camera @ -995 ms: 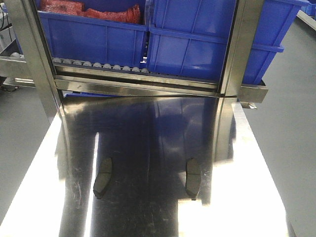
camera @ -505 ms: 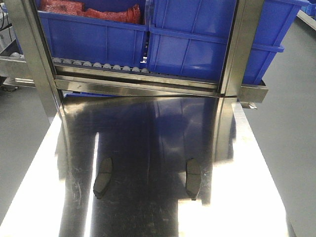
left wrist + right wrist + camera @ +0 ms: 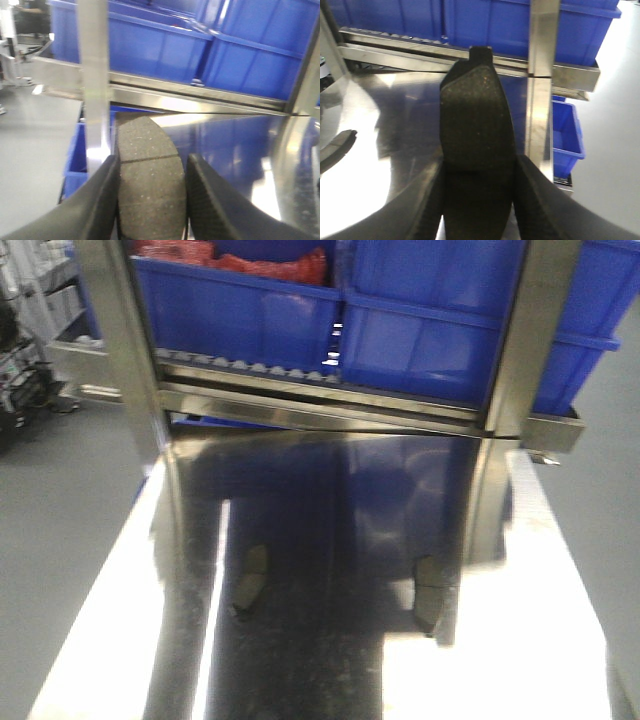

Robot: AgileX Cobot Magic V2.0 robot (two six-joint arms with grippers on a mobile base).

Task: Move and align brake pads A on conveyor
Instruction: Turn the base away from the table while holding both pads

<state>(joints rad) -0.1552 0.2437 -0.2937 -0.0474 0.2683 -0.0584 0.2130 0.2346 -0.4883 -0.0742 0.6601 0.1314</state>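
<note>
The left gripper (image 3: 152, 165) is seen clamped on the left pad (image 3: 147, 145), with its two fingers pressed against the pad's long edges. The near half is gripped, so the rounded far end juts ahead of the fingertips. The speckled face, with its cross groove, is turned to the wrist camera. The right gripper (image 3: 480, 165) is closed in the same way on the right pad (image 3: 475, 110), whose darker face and small end tab point forward. This edge grip is judged to have been chosen so that each pad's long axis is fixed along the fingers. The pad could then be set down squarely and lined up with its neighbour.

Both pads appear to be carried clear of the steel table (image 3: 520, 640) rather than resting on it. In the blurred front view two dark, pad-like shapes (image 3: 250, 580) are seen well apart on the table's mirror surface. These are pads lying there, not reflections of the carried ones. Beyond the table's far edge stands the rack (image 3: 330, 415), with blue bins (image 3: 240, 310) set on its rollers. The conveyor is not shown in any view, so the task is judged to be at its carrying stage, with placing and aligning not yet done.
</note>
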